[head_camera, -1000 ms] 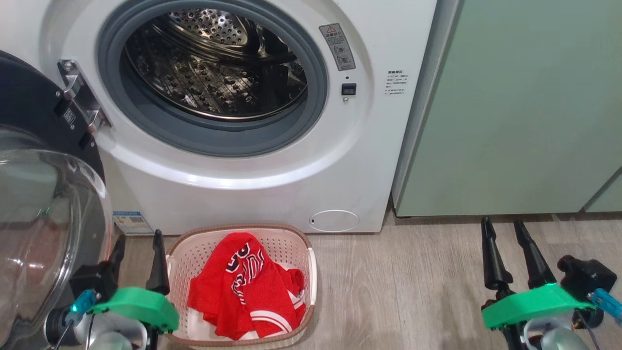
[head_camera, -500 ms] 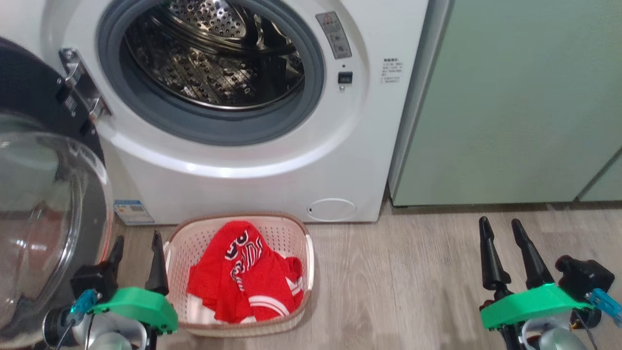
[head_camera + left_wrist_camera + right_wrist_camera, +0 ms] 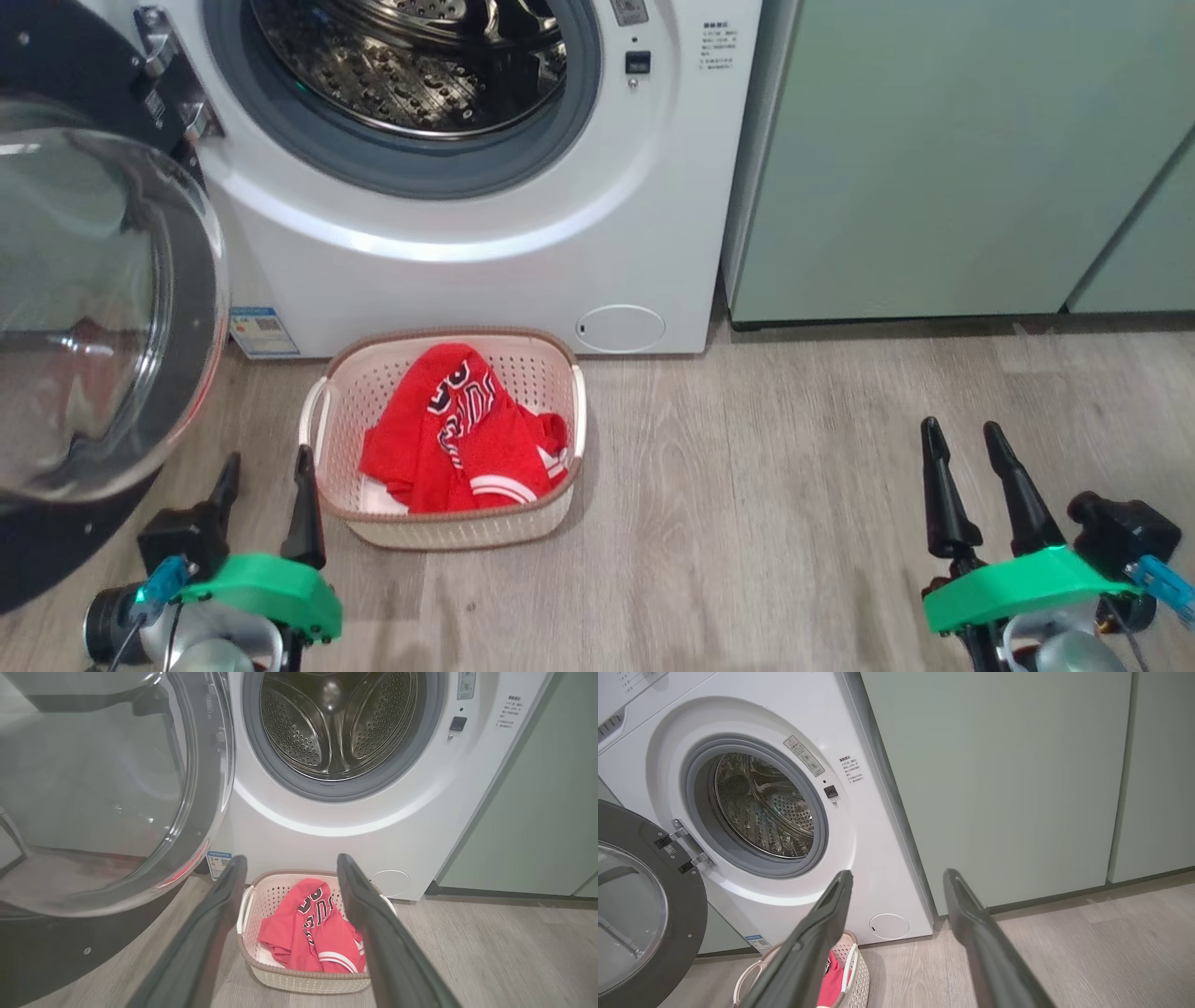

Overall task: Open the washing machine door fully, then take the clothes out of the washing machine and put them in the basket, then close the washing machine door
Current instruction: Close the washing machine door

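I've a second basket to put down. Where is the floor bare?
Bare floor runs from the basket rightward, before the cabinets, to the right gripper. Crowded at left: the open door overhangs the floor beside the basket, near the left gripper.

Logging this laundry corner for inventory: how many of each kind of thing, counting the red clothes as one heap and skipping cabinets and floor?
washing machine: 1
washing machine door: 1
basket: 1
heap of red clothes: 1
grippers: 2, left gripper and right gripper
Total: 6
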Controlling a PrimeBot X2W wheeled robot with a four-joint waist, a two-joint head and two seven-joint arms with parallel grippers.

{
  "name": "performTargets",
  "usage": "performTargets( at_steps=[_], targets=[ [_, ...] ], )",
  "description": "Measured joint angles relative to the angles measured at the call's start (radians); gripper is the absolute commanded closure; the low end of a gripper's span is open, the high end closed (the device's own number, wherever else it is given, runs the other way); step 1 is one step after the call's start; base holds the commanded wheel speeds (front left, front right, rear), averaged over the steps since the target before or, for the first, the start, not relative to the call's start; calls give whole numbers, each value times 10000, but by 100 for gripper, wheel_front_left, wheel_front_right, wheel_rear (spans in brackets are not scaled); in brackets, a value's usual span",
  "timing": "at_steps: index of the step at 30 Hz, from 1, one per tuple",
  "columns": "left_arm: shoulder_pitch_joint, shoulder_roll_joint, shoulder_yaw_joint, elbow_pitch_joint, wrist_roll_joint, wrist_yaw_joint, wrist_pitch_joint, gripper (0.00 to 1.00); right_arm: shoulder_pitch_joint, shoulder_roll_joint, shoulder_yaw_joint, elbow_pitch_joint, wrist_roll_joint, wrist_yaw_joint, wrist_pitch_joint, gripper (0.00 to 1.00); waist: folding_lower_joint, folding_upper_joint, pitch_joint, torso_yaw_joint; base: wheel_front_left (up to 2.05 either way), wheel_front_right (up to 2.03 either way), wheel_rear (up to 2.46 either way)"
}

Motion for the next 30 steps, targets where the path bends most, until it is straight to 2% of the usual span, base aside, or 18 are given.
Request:
performTargets(
  at_steps=[5,16,22,30],
  targets=[
    [29,0,-59,-19,0,0,0,0,14,0,-27,2,0,0,-2,0,0,0,10,13,-83,83,0],
    [14,-8,-276,-35,4,8,-2,0,23,6,-115,-19,0,0,0,0,0,0,34,337,0,0,0],
    [-64,-15,-314,-36,21,109,-15,0,35,17,-121,-23,0,0,0,0,0,0,38,1036,0,0,0],
    [-193,-10,-318,-38,257,378,-17,0,41,59,-109,-38,0,0,0,0,0,0,77,2466,0,0,0]
  ],
)
